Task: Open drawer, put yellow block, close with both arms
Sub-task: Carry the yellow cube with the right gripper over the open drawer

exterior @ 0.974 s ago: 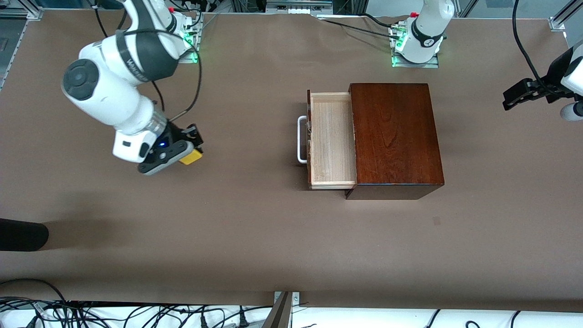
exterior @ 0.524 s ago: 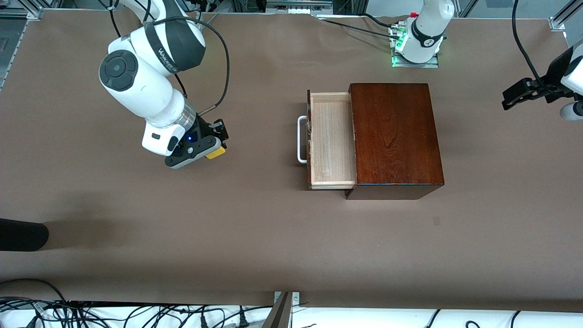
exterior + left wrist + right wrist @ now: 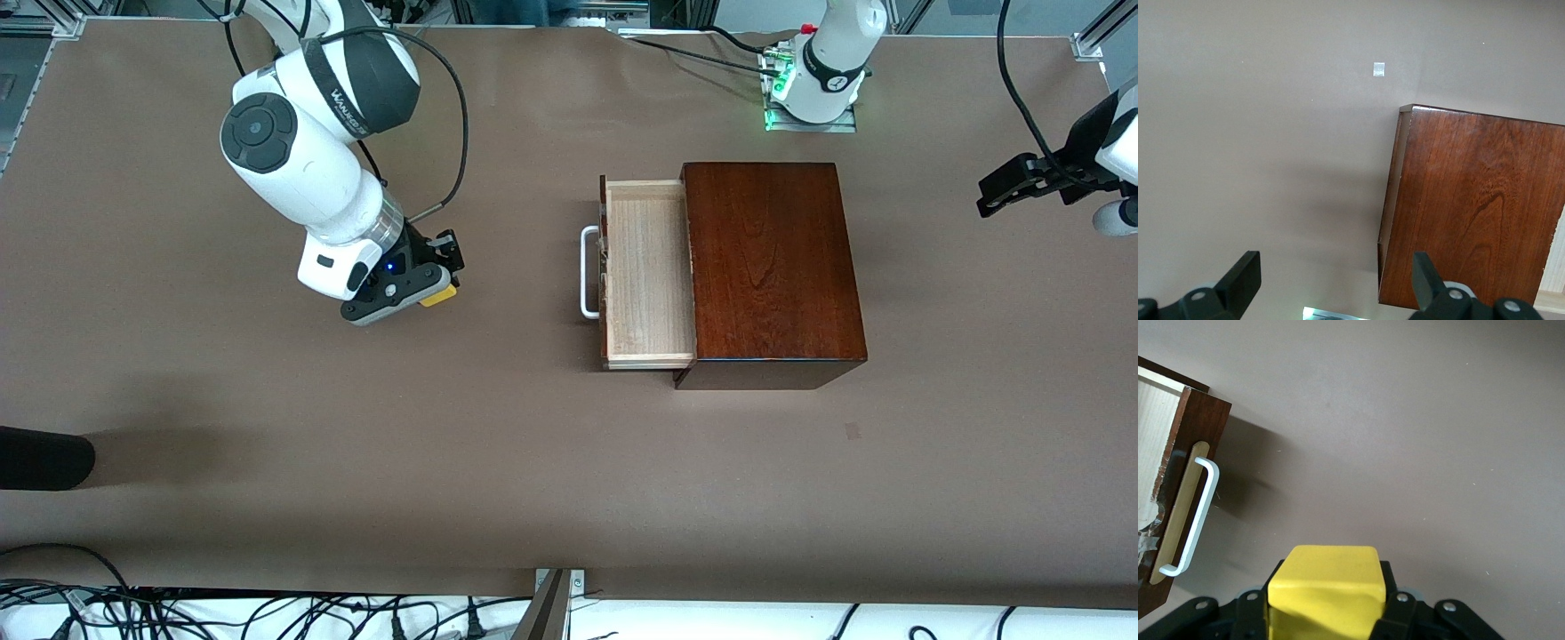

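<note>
We have the small bright yellow block (image 3: 1324, 587) clamped between the fingers of the right gripper (image 3: 425, 283), which hangs over bare brown surface (image 3: 498, 480) toward the right arm's end, well apart from the drawer. In the right wrist view the block sits squarely in the grip, so we need no regrasp — only a clean carry.

The pale-wood drawer tray with its dark reddish-brown front (image 3: 647, 271) stands pulled out of the glossy mahogany box (image 3: 769, 267), its white U-shaped bar handle (image 3: 588, 272) facing the right gripper. The tray looks empty.

To do this step well, we judge that we should keep the block high enough to pass over the handle and the drawer front, centre it over the open tray rather than near the front or the box edge, then lower before releasing so the cube does not bounce out. A drop from height seems the main risk.

The left gripper (image 3: 1335, 283) waits with its fingers spread wide and holding nothing, in the air near the left arm's end of the box — ready, we think, for the closing push once the block is in.
</note>
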{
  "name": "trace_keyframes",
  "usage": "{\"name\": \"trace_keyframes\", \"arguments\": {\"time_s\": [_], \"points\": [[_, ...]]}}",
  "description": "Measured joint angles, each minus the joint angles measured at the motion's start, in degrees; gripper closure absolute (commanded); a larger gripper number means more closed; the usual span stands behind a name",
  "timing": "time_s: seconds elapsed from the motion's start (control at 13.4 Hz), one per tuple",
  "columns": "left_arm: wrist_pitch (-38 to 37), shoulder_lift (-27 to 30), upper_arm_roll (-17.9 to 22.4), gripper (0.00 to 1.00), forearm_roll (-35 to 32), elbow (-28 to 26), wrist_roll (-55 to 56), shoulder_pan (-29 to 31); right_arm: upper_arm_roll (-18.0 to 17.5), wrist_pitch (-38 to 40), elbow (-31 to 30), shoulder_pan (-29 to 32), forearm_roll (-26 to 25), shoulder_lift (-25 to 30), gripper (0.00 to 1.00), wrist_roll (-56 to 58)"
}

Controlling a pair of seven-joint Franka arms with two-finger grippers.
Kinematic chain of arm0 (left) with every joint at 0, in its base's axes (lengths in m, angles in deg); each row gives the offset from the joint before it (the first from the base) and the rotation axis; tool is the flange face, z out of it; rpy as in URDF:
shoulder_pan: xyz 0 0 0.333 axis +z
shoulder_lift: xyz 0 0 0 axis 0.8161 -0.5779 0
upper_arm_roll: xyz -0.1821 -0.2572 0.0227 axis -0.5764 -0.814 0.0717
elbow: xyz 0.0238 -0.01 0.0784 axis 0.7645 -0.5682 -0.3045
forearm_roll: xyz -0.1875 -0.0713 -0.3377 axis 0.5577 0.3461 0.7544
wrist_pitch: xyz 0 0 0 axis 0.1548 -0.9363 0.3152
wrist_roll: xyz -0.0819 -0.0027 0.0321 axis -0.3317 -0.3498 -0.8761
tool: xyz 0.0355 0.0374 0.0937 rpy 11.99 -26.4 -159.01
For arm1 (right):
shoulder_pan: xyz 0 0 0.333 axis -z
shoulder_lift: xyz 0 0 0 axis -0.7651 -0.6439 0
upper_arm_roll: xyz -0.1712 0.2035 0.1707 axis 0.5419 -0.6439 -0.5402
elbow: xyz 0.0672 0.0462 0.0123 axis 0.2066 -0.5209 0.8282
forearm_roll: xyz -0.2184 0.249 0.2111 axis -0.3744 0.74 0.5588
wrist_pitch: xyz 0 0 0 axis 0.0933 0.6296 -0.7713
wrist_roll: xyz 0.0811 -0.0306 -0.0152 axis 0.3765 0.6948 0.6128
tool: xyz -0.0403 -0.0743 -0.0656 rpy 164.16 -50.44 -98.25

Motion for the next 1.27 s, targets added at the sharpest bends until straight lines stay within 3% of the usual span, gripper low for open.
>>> {"name": "trace_keyframes", "arguments": {"time_s": [0.45, 1.27], "points": [[0.0, 0.0, -0.2, 0.00, 0.0, -0.1, 0.0, 0.0, -0.2, 5.6, 13.5, -8.9, -2.5, -6.7, 1.00, -0.2], [0.0, -0.3, -0.3, 0.00, 0.0, -0.1, 0.0, 0.0, -0.2, 6.2, 26.1, -16.5, -2.9, -17.2, 1.00, 10.5]]}}
